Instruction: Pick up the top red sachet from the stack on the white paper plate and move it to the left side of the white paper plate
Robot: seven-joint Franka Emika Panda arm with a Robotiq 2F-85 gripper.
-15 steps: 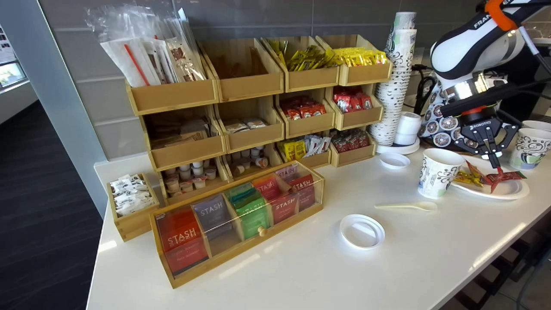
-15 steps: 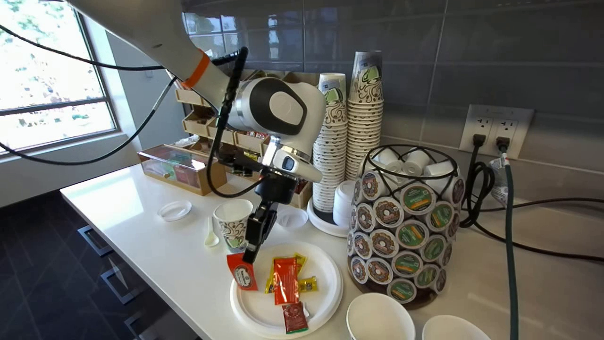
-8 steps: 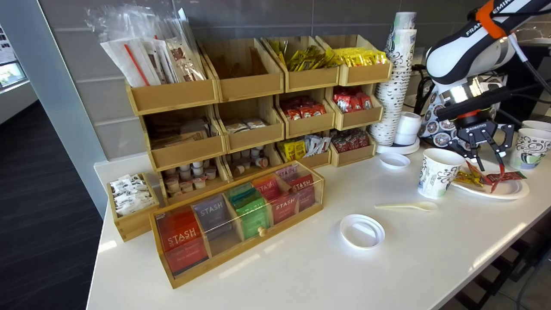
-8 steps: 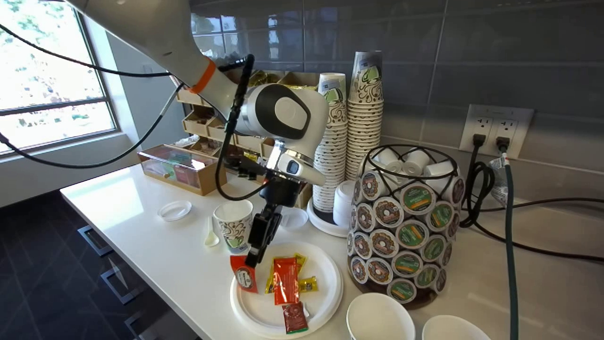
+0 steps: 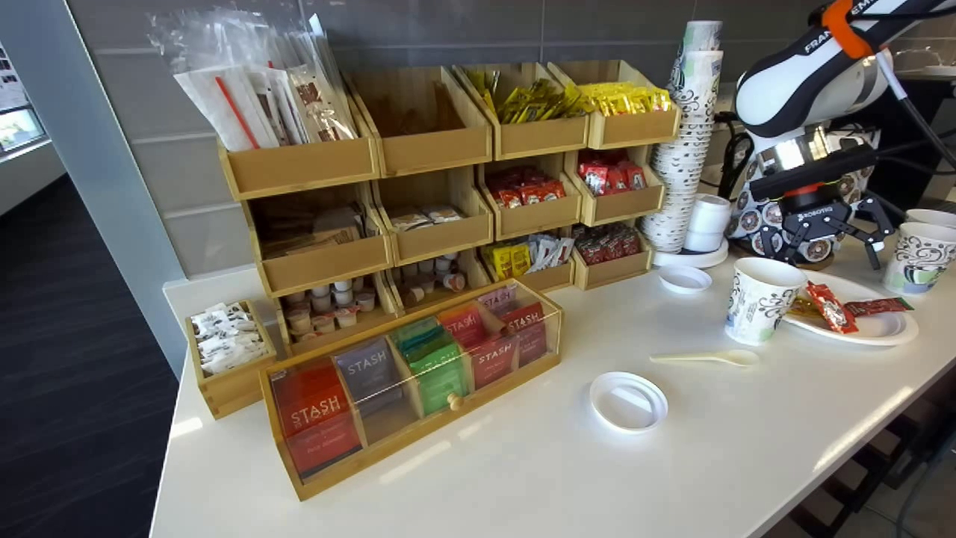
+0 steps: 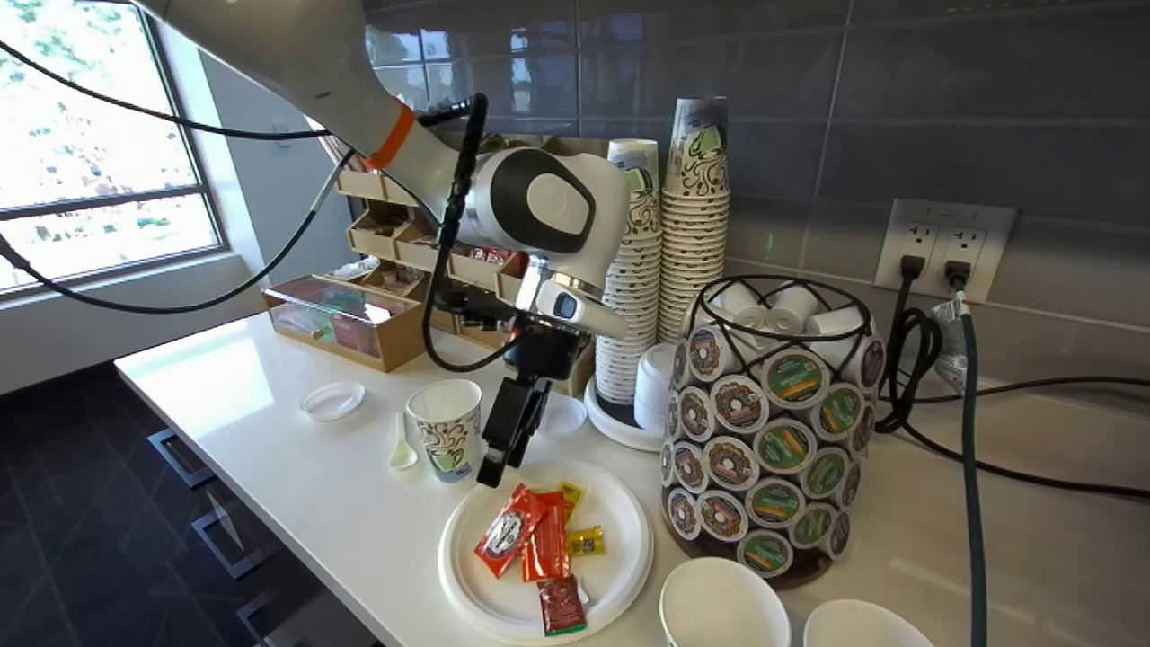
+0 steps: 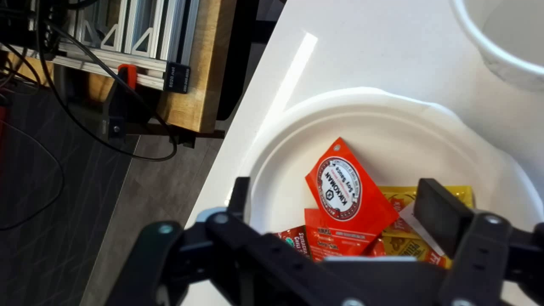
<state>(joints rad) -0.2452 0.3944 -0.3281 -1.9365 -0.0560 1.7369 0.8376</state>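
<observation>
The top red sachet (image 7: 346,191), with a round white label, rests on the white paper plate (image 7: 374,97). One end of it overlaps a second red sachet (image 7: 331,242) of the stack, seen as well in an exterior view, where the top red sachet (image 6: 508,532) lies left of that second red sachet (image 6: 544,553). My gripper (image 7: 338,206) stands wide open above the plate, its fingers apart on either side of the sachet and nothing held. In an exterior view the gripper (image 6: 491,474) hangs clear above the sachets.
Yellow packets (image 6: 586,541) and a dark red packet (image 6: 561,605) share the plate. A paper cup (image 5: 764,300) stands close by the plate, with a spoon (image 5: 706,358) beside it. Two more cups (image 6: 724,611) and a pod holder (image 6: 768,440) flank the plate.
The jaws have opened and let go of the red sachet. It has dropped from upright at the plate's edge to lying over the other red sachet. My gripper has moved slightly sideways.
</observation>
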